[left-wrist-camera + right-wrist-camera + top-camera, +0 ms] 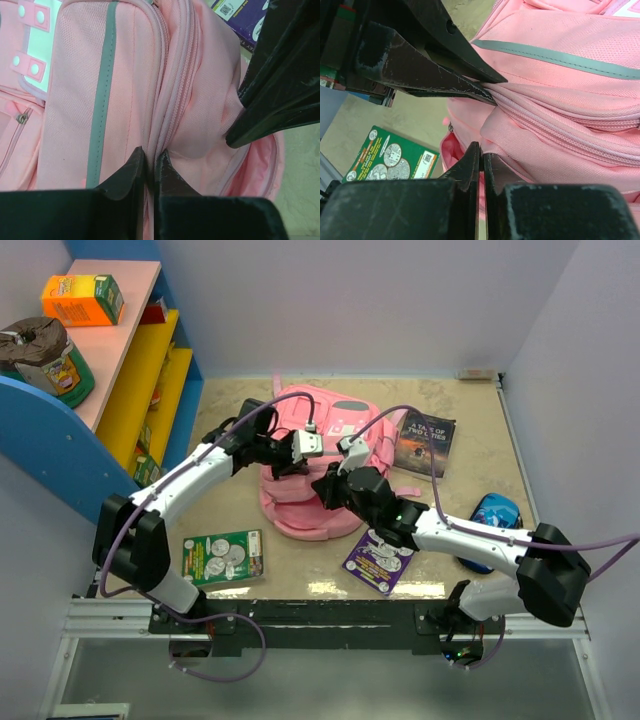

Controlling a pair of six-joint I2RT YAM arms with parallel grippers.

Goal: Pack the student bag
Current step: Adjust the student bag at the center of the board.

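Two grips: left pincer (150,156), right pincer (481,150) nipping student bag (300,510) fabric.

1. Dark book (425,443), flat on the tabletop (470,400) just beside the student bag (300,515): white cover title, apparently "A TALE OF TWO CITIES"; small print, not certain.
2. Purple booklet (378,560): QR code on the cover, seen from the left wrist; wording too small.
3. Green booklet (390,159) with coin pictures: QR code near its corner; lettering blurred.
4. Orange box (82,298) on the shelf (125,335): print unreadable.
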